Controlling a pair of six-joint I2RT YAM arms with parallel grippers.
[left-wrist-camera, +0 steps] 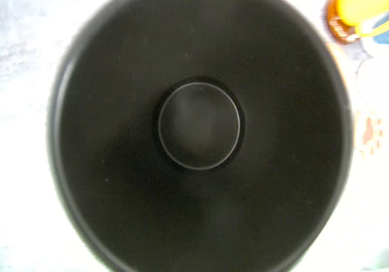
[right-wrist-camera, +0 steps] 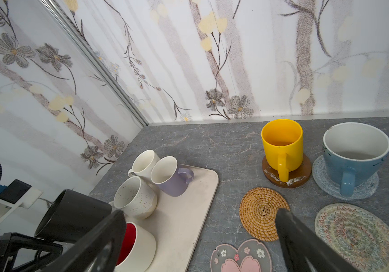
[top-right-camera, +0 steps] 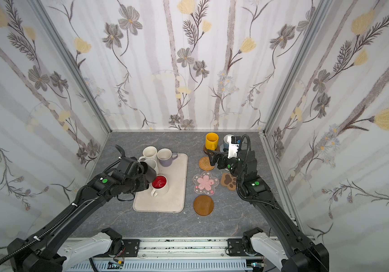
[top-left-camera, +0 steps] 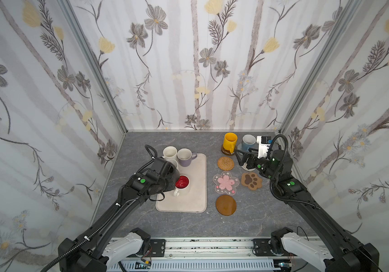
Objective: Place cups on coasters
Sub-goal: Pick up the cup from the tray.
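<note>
The black mug (top-left-camera: 175, 174) is held clear of the tray (top-left-camera: 198, 188) and tipped on its side. The left gripper (top-left-camera: 169, 170) is closed on it, though the gripping point is hidden. Its long axis runs along the gripper, with the mouth towards the wrist and the base towards the coasters. Only in the left wrist view is its dark inside (left-wrist-camera: 199, 127) seen down to the base.

The red-lined mug (top-left-camera: 182, 184), handle towards the near edge, the lavender mug (top-left-camera: 185, 157) and two white mugs (top-left-camera: 170, 152) are stood upright on the tray. Speckles on the nearer white one (right-wrist-camera: 134, 197) are shown only in the right wrist view.

The yellow mug (top-left-camera: 230, 141) is seated on a brown disc (top-left-camera: 226, 152), and the blue mug (right-wrist-camera: 355, 155) on a grey mat (right-wrist-camera: 366, 187). The golden mat (top-left-camera: 225, 163), flower mat (top-left-camera: 226, 183) and paw mat (top-left-camera: 251, 180) lie bare.

The right gripper (top-left-camera: 240, 157) is held wide open above a patterned mat (right-wrist-camera: 358, 237), which is largely hidden in both top views.
</note>
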